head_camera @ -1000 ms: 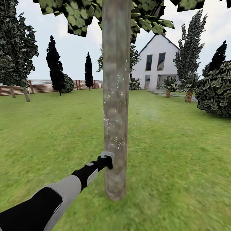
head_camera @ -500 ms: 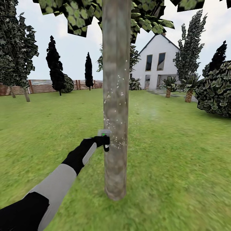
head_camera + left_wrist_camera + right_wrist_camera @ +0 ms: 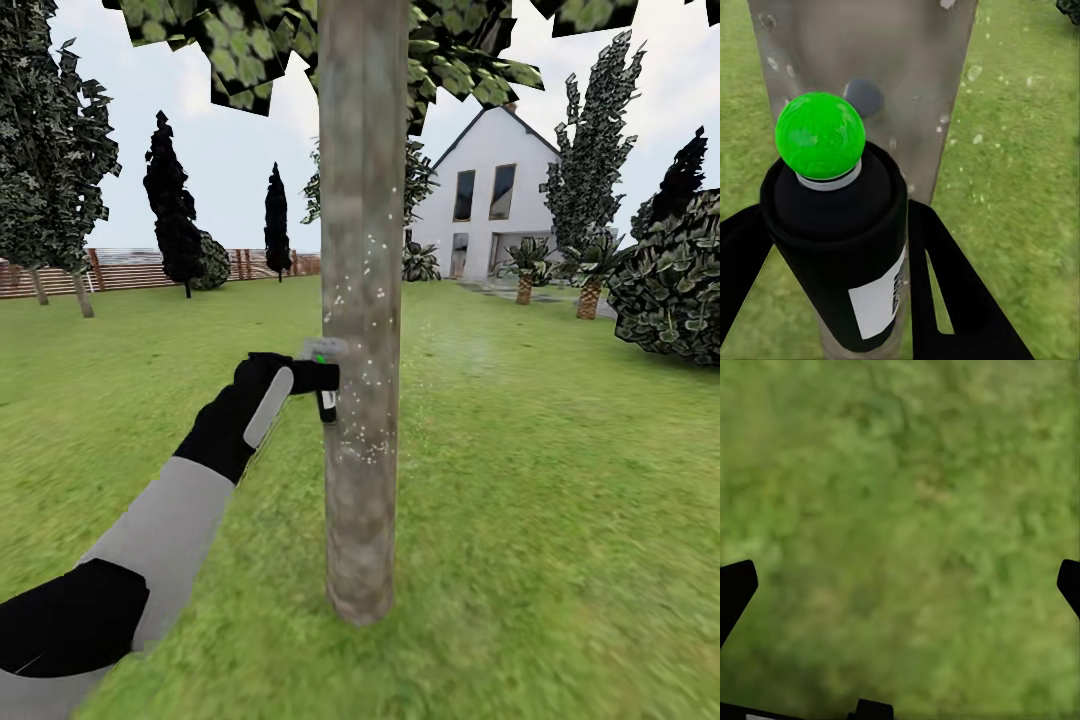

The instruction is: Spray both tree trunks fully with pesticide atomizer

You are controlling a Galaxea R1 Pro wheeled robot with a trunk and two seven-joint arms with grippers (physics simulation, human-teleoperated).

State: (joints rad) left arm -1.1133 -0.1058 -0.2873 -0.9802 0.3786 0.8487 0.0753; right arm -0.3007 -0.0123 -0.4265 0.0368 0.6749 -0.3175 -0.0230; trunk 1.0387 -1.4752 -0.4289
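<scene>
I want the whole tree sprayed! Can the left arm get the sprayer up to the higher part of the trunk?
Probably a bit higher: the left end effector holds the atomizer against the trunk, nothing blocking, but the top looks beyond reach.

Bright, flat, shadowless daylight; soft renders.

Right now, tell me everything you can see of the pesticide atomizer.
The pesticide atomizer looks like a small dark cylindrical can with a white label on its side, a pale collar and a glossy green ball on top. It sits between the left gripper's fingers, which are closed on its body. In the head view it is held against the left side of the tree trunk, about halfway up its visible height, with white specks on the bark beside it.
</scene>
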